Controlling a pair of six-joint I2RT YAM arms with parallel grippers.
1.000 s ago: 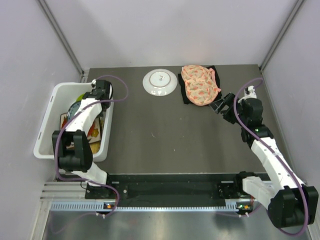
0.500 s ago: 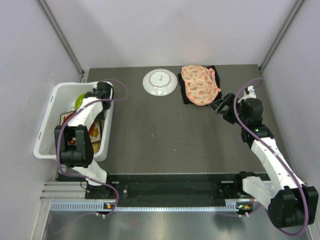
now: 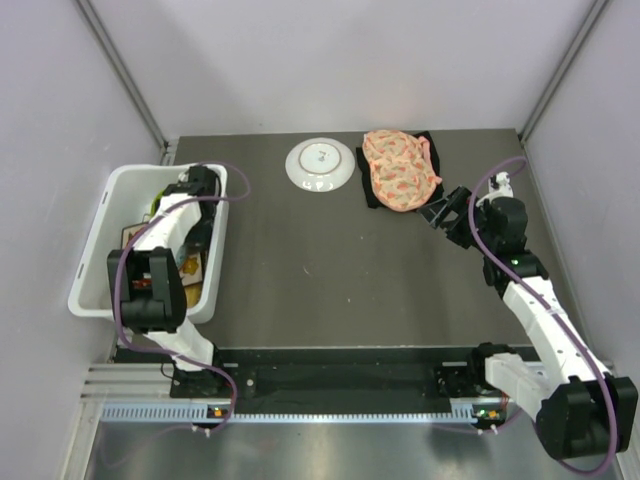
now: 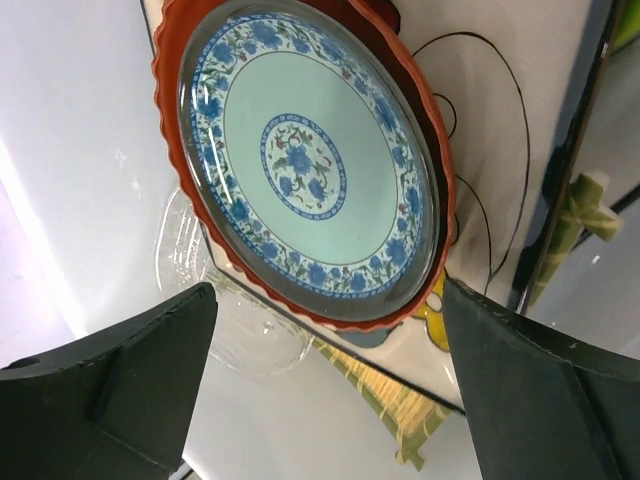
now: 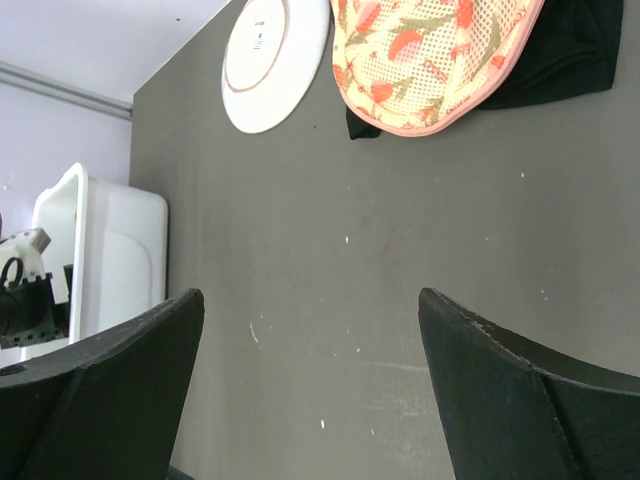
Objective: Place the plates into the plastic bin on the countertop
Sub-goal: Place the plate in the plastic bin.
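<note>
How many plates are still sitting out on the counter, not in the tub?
1: a white plate at the far edge, left of the floral fabric. That fabric could hide another.

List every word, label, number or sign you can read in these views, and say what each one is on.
No text can be read in any view.
Too small to read: small dark marks on the white plate lying on the countertop.
No letters: the blue floral plate in the bin bears pattern only.
</note>
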